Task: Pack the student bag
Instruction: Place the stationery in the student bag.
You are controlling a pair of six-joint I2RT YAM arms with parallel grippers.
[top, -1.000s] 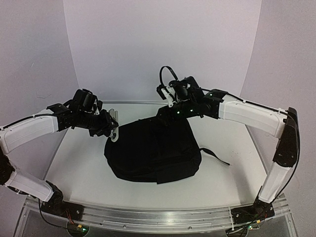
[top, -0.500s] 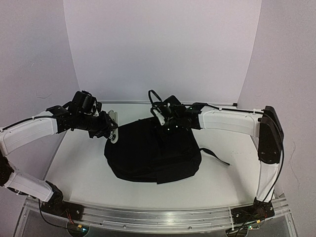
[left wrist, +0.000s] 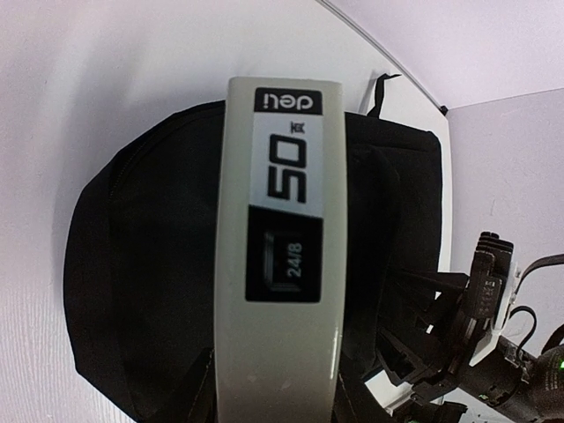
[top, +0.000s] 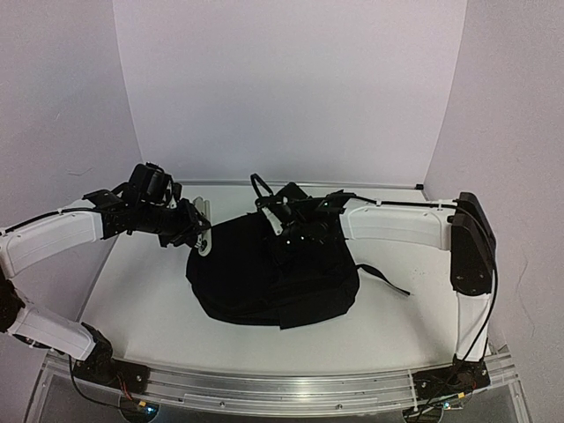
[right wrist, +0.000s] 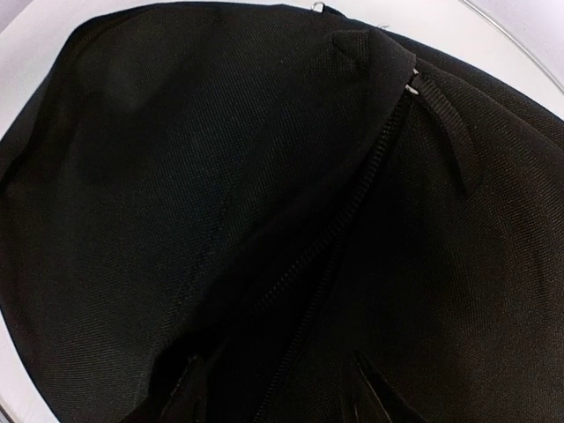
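Note:
The student bag (top: 273, 273), a soft black backpack, lies flat in the middle of the table. My left gripper (top: 196, 231) hovers at its far-left edge, shut on a pale grey stapler (left wrist: 278, 264) with a black "50" label, which points out over the bag (left wrist: 132, 264). My right gripper (top: 286, 240) is low over the bag's far side. In the right wrist view its dark fingertips (right wrist: 189, 392) stand apart on either side of the zipper (right wrist: 352, 211), right at the fabric (right wrist: 176, 176). The right gripper (right wrist: 282, 397) is open with nothing between its jaws.
A black strap (top: 383, 278) trails from the bag's right side onto the white table (top: 141, 300). The right arm (left wrist: 493, 352) shows close to the stapler's right in the left wrist view. White walls enclose the back and sides.
The right arm has swung left and down from behind the bag onto its top, with its jaws now spread over the zipper. The left arm and stapler have barely moved.

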